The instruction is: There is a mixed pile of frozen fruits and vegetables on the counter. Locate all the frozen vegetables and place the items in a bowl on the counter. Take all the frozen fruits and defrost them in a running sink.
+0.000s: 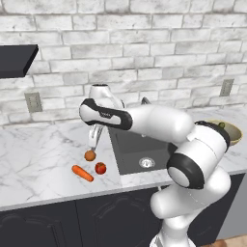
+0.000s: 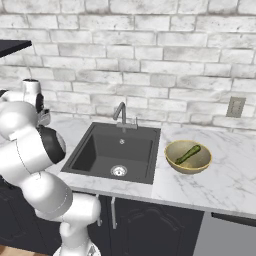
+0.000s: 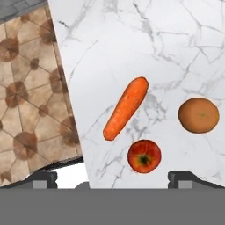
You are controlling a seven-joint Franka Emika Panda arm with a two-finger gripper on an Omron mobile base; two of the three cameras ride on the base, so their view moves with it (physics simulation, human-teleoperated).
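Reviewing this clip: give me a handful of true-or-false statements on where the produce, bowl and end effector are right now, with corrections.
1. The green stick lies in the bowl. True.
2. The carrot is in the sink. False: it lies on the counter.
3. The end effector is shut on the apple. False: it is open above the orange fruit.
4. The apple sits on the counter beside the carrot. True.

Whitewashed brick wall [image 2: 150,55] runs the whole back, with a couple of grey outlets [image 1: 33,102] set into it. Dark cabinet doors [image 1: 58,224] sit below, a black shelf-like slab [image 1: 17,59] hangs upper left, and the floor [image 3: 30,101] is brown patterned tile.
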